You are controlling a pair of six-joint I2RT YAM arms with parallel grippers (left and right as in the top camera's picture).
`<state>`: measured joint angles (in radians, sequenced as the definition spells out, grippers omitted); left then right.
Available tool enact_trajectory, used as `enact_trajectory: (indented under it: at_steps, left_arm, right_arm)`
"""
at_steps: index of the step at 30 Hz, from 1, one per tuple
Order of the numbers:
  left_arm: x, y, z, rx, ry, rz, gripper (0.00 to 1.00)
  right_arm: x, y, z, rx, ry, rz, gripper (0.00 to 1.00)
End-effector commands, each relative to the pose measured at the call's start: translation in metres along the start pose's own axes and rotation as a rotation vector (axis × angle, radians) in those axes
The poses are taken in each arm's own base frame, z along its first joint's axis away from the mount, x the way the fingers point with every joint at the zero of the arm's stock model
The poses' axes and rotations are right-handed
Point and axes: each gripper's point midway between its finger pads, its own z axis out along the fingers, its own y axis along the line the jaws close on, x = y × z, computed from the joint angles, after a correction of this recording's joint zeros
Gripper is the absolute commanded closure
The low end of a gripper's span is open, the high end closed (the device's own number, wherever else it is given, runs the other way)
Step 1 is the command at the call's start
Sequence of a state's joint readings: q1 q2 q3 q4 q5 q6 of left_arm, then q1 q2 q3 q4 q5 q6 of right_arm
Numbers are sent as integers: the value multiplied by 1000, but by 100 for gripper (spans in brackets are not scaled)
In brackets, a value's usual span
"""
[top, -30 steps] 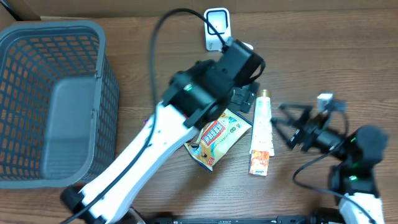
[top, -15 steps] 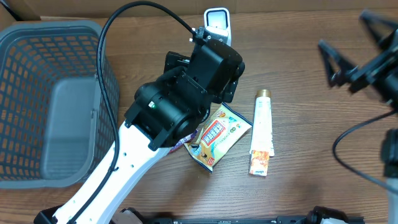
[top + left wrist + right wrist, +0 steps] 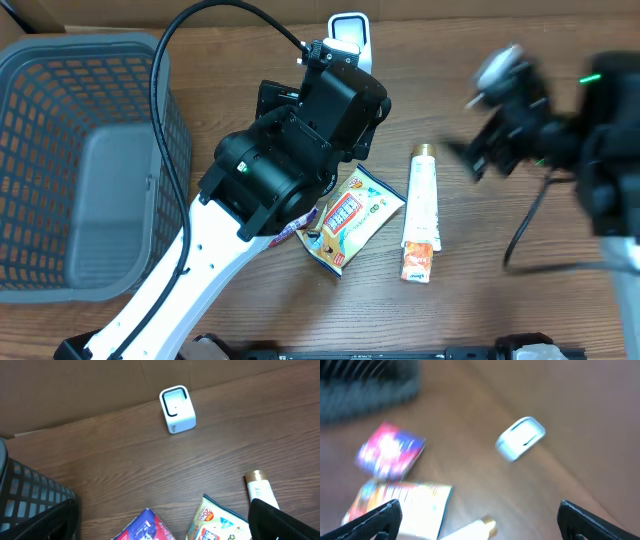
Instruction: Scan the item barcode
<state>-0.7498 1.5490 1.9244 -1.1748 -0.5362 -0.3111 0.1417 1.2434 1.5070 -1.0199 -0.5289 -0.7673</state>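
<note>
From above, the snack packet (image 3: 355,215) and the tube (image 3: 420,205) lie side by side on the counter (image 3: 500,300), robot-side of the white scanner (image 3: 349,33). Left wrist: left fingers (image 3: 285,521) spread wide, empty, scanner ahead. Right wrist, blurred: right fingers (image 3: 374,518) likewise released, holding nothing, scanner ahead between them

Matt wood-grain table (image 3: 100,470), grey plastic mesh basket (image 3: 90,42), glossy snack packet (image 3: 355,215), smooth white plastic scanner (image 3: 177,409)
</note>
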Motion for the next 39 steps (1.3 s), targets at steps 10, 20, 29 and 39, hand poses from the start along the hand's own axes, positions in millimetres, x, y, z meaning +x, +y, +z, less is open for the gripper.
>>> enact_trajectory:
  at_steps: [10, 20, 29, 39]
  left_arm:
    - [-15, 52, -19, -249, -94, -44, 0]
    - [-27, 100, -58, -416, -231, -219, 0]
    - [-19, 102, -63, -398, -202, -202, 0]
    - [-18, 97, -60, -371, -192, -202, 0]
  right_arm:
    - [128, 75, 48, -222, 309, -268, 0]
    - [147, 120, 47, -429, 371, -402, 0]
    - [192, 150, 60, -523, 437, -354, 0]
    - [221, 140, 84, -493, 475, -298, 0]
